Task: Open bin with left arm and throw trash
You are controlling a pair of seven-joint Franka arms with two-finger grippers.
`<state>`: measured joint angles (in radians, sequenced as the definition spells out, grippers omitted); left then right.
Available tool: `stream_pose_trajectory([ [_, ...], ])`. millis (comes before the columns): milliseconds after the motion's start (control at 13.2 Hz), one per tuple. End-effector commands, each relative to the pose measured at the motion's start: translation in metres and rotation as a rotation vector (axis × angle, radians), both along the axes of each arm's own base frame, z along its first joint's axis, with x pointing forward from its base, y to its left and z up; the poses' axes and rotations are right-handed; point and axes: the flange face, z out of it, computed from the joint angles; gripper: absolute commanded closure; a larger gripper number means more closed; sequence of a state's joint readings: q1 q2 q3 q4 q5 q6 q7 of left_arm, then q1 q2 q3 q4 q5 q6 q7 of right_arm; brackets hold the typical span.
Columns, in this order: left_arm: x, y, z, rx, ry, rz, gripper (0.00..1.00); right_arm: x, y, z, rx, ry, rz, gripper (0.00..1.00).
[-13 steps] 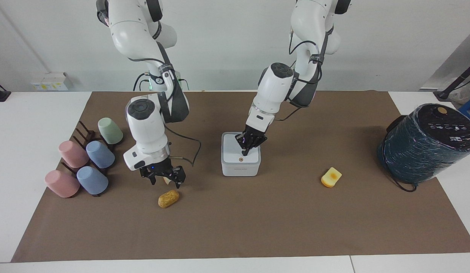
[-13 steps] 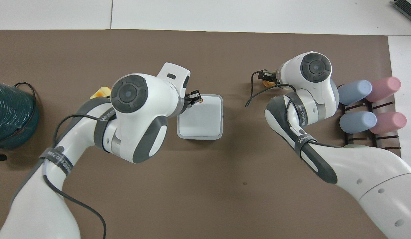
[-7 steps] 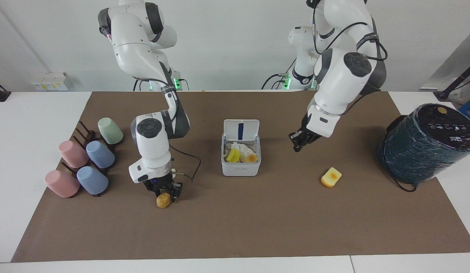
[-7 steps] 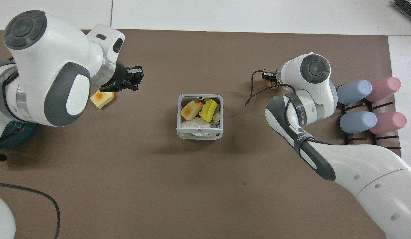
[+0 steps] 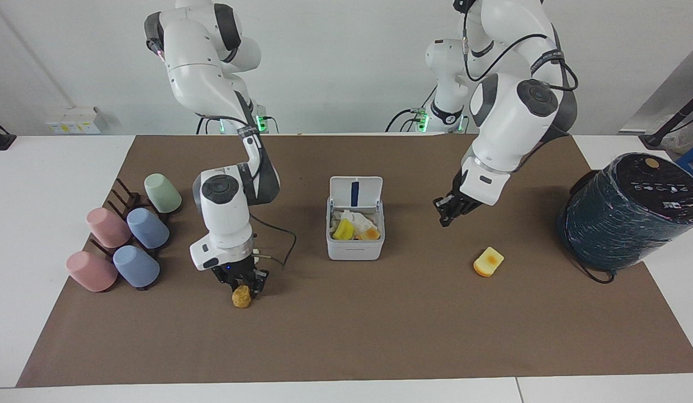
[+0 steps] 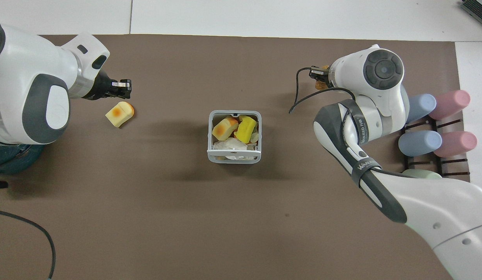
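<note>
The white bin (image 5: 354, 248) stands mid-mat with its lid (image 5: 356, 193) up and the blue strip showing. Yellow and orange pieces and white paper lie inside it (image 6: 233, 160). My left gripper (image 5: 449, 211) is shut and empty, in the air over the mat beside the toast-like slice (image 5: 488, 261). In the overhead view it (image 6: 124, 84) sits just past the slice (image 6: 120, 114). My right gripper (image 5: 243, 282) is shut on the golden-brown lump (image 5: 241, 296), low over the mat. In the overhead view it (image 6: 318, 74) mostly hides the lump (image 6: 321, 84). The whitish wedge is hidden.
A big dark teal wrapped cylinder (image 5: 626, 210) stands at the left arm's end of the table. Pastel cups lie on a dark rack (image 5: 128, 235) at the right arm's end (image 6: 435, 120). A black cable (image 5: 284, 246) trails from the right wrist over the mat.
The left gripper left the bin's lid, the lid sprang open, and the left arm swung over to the toast-like slice. The right gripper shut on the golden-brown lump and rose a little.
</note>
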<state>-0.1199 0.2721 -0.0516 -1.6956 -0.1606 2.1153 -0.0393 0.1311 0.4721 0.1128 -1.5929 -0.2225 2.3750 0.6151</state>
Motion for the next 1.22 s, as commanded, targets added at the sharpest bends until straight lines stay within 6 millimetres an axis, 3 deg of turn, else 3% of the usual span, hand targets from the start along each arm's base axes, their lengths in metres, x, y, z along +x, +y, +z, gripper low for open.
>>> stream_pose_trajectory([
  [0, -0.005, 0.019, -0.018, 0.059, -0.048, -0.085, 0.33, -0.037, 0.055, 0.053, 0.006, 0.011, 0.057, 1.00],
  [152, -0.002, 0.024, -0.039, 0.119, -0.077, -0.163, 0.19, -0.056, 0.101, 0.062, 0.030, 0.011, 0.137, 1.00],
  [304, 0.005, 0.037, -0.058, 0.142, -0.100, -0.265, 0.12, -0.073, 0.137, 0.065, 0.047, 0.017, 0.191, 1.00],
  [532, 0.015, 0.038, -0.100, 0.242, -0.130, -0.365, 0.11, -0.095, 0.173, 0.059, 0.087, 0.067, 0.227, 1.00],
  [912, -0.005, 0.048, -0.134, 0.286, -0.081, -0.447, 0.11, -0.126, 0.203, 0.052, 0.128, 0.156, 0.156, 1.00],
  [988, -0.010, 0.048, -0.141, 0.284, -0.075, -0.449, 0.11, -0.129, 0.204, 0.051, 0.130, 0.162, 0.153, 0.80],
  [1064, -0.016, 0.049, -0.149, 0.282, -0.067, -0.452, 0.11, -0.130, 0.204, 0.050, 0.132, 0.169, 0.150, 0.46],
  [1140, -0.022, 0.049, -0.157, 0.279, -0.065, -0.453, 0.12, -0.130, 0.204, 0.053, 0.134, 0.179, 0.146, 0.04],
])
